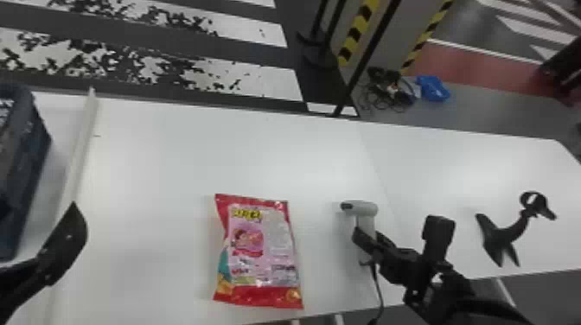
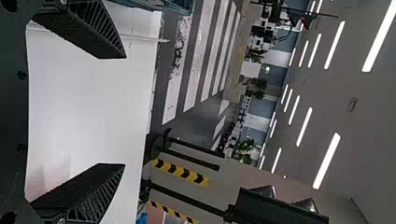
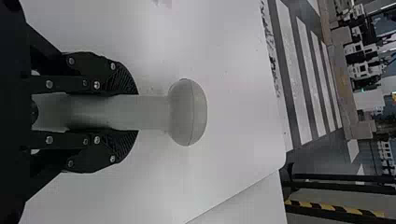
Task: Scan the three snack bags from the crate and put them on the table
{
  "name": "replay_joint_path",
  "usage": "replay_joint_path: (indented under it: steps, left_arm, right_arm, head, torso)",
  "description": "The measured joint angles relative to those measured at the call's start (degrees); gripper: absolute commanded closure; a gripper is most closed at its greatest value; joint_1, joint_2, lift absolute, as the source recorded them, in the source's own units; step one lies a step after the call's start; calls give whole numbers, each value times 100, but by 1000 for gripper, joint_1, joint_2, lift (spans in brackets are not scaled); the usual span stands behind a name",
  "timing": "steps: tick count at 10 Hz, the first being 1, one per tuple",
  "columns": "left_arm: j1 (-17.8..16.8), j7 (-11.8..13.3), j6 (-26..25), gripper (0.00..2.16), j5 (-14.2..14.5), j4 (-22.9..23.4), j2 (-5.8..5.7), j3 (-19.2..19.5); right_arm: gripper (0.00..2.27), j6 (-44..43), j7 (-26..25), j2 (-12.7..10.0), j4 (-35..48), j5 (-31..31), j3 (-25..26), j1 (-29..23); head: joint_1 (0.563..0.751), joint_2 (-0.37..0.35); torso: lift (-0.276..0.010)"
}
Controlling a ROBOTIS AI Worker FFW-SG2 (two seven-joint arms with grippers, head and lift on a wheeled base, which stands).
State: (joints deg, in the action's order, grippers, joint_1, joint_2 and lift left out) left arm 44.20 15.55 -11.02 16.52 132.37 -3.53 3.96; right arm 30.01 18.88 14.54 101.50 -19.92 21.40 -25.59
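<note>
From where I stand, the snack bag lies flat on the table, close to the near edge and about midway along it, printed panel up. The crate sits at the table's left end, past a white strip. The left gripper hangs between crate and bag with its fingers spread and nothing in them. The right gripper has its fingers clenched on the handle of the scanner, to the right of the bag, and the dark end of the scanner's head seems to face the bag, though the view is poor for judging its aim. Beyond it, towards the right end, stands a black holder. I can't tell whether this bag has been read. If a reading is due, the beam could pass over the film or bounce off its shiny creases and miss the code. The cable drops by the near edge; were it to catch there, it could twist the handle in the fingers. A low sweep might nudge the bag over that same edge, it lies so close. And should the left gripper go back for another bag, coming in too low could knock a finger on the crate's rim and shove it.
</note>
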Motion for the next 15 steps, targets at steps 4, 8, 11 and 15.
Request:
replay_joint_path:
  steps: [4,8,11,15]
  left_arm:
    - [-17,0,-97,33,0,32,-23,-22]
    - [-69,-7,-168,33,-6,33,-34,-46]
    - [-86,-8,-177,33,-15,8,-33,-83]
    - [-34,-3,-160,33,-32,10,-39,-76]
  right_arm:
    - [53,50,-171,105,-91,171,-92,111]
    - [73,1358,437,104,1470,-507,529,-416]
    - [87,3873,1577,93,2250,-899,785,-248]
    - [97,4580,2155,236,1478,-880,117,302]
  head:
    - [695,-346]
    - [695,-332]
    - [695,-244]
    - [695,-144]
  torso:
    - [-94]
    - [-94]
    - [-94]
    - [-94]
